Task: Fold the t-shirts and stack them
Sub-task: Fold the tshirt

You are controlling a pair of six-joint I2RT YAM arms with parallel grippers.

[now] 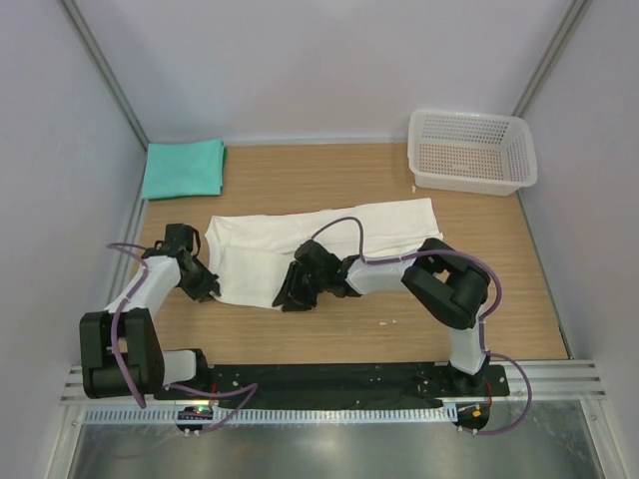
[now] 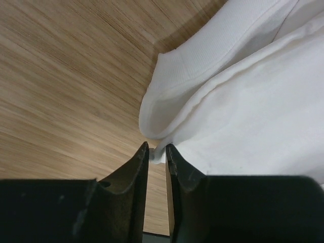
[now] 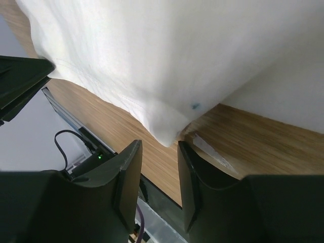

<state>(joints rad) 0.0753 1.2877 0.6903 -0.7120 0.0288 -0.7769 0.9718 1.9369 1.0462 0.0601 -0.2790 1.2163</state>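
Stretching from left hand (image 1: 205,289) to right hand (image 1: 291,297) lies white t-shirt (image 1: 329,232).

two t-shirts in all: one white t-shirt (image 1: 250,249), one teal-green t-shirt (image 1: 183,168). one white mesh basket (image 1: 520,160). two arms, one left arm (image 1: 150,289) and one right arm (image 1: 444,284). two pincers, one left pincer (image 1: 205,289) and one right pincer (image 1: 290,297), two fingers on each. two purple cables (image 1: 496,294), one per arm. one wooden surface (image 1: 399,319).
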